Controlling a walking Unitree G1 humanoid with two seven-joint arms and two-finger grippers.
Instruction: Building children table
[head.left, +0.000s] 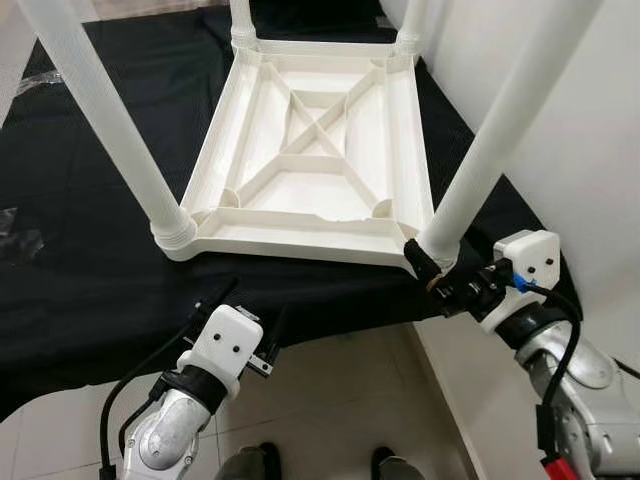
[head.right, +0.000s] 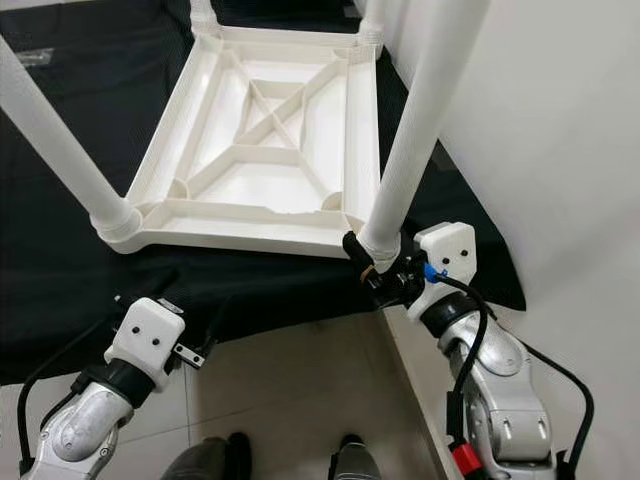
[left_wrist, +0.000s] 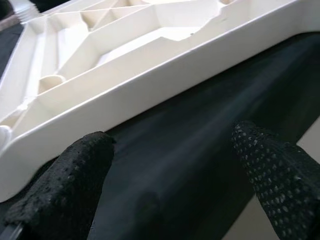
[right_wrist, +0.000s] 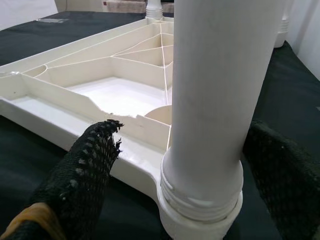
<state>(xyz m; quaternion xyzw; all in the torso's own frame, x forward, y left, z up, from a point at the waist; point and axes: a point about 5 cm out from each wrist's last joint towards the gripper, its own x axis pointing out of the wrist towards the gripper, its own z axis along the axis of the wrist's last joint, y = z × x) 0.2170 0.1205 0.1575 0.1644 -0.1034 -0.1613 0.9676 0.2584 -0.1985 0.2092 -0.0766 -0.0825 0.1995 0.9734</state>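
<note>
You have the upturned tabletop (head.left: 320, 150) on black cloth (head.left: 90, 260), 4 legs up; your right gripper (head.left: 432, 272) straddles its near-right leg (head.left: 490, 150) to steady it, while your left gripper (head.left: 245, 335) waits spread before its near edge.

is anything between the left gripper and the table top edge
Nothing visible. The left gripper hangs open just short of the upturned table top, with bare black cloth between its fingers and the rim.

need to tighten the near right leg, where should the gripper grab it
Low on the near right leg, just above its threaded collar, coming from the robot's side with fingers straddling the round tube, as the right gripper does; the tabletop lies upside down, so legs stand free.
</note>
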